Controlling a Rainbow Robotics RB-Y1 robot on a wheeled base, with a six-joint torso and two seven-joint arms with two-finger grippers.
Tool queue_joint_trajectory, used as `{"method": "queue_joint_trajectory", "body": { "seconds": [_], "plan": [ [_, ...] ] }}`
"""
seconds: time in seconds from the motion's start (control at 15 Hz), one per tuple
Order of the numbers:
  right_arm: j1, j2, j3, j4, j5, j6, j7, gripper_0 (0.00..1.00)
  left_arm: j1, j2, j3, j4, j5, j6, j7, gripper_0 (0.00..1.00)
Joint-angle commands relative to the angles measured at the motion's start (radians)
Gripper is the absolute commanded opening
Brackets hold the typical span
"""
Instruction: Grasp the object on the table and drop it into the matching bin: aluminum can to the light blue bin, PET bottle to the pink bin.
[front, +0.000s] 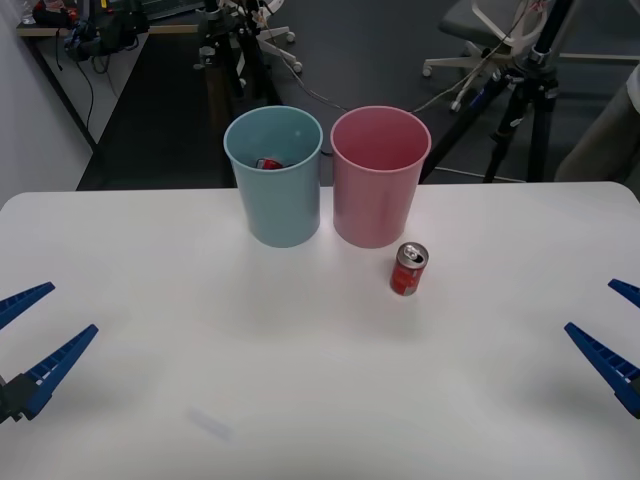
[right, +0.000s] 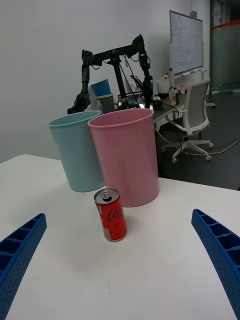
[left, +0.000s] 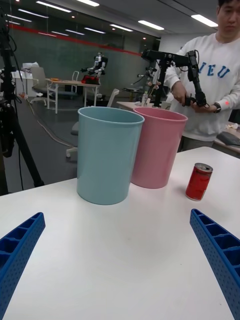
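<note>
Can (front: 408, 269) stands upright on the tabletop (front: 200, 340) before the pink bin (front: 379, 176) — light, thin-walled, slick; my right end effector (front: 607, 338), spread wide, should pinch its mid-sides gently.

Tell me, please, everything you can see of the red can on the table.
The aluminum can is small and red with a silver top and pull tab, black script on its side, and looks like metal. It stands upright on the white table, just in front of the pink bin toward the robot's right, apart from it and far shorter. Nothing touches it but the tabletop; both grippers are open and far off.
</note>
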Motion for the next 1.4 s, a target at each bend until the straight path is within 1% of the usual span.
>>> {"method": "queue_joint_trajectory", "body": {
  "seconds": [0.07,0.27,0.47,0.6,0.8,0.93,1.07,1.2,1.27,1.4],
  "plan": [
    [0.011,0.032,-0.001,0.014,0.01,0.004,0.002,1.0,0.0,0.0,0.0,0.0,0.0,0.0,0.0,1.0],
    [0.01,0.039,0.001,0.015,0.013,0.011,0.003,1.0,0.0,0.0,0.0,0.0,0.0,0.0,0.0,1.0],
    [0.036,0.044,0.034,0.015,0.01,0.033,0.017,1.0,0.0,0.0,0.0,0.0,0.0,0.0,0.0,1.0],
    [0.054,0.064,0.054,0.015,0.006,0.044,0.038,1.0,0.0,0.0,0.0,0.0,0.0,0.0,0.0,1.0],
    [0.073,0.124,0.076,0.015,0.008,0.064,0.155,1.0,0.0,0.0,0.0,0.0,0.0,0.0,0.0,1.0],
    [0.084,0.128,0.126,0.015,0.008,0.103,0.218,1.0,0.0,0.0,0.0,0.0,0.0,0.0,0.0,1.0],
    [0.085,0.128,0.189,0.015,0.008,0.182,0.299,1.0,0.0,0.0,0.0,0.0,0.0,0.0,0.0,1.0],
    [0.082,0.128,0.243,0.015,0.008,0.245,0.354,1.0,0.0,0.0,0.0,0.0,0.0,0.0,0.0,1.0],
    [0.073,0.128,0.275,0.017,0.008,0.281,0.376,1.0,0.0,0.0,0.0,0.0,0.0,0.0,0.0,1.0],
    [0.06,0.128,0.326,0.017,0.008,0.335,0.382,1.0,0.0,0.0,0.0,0.0,0.0,0.0,0.0,1.0]
  ]
}}
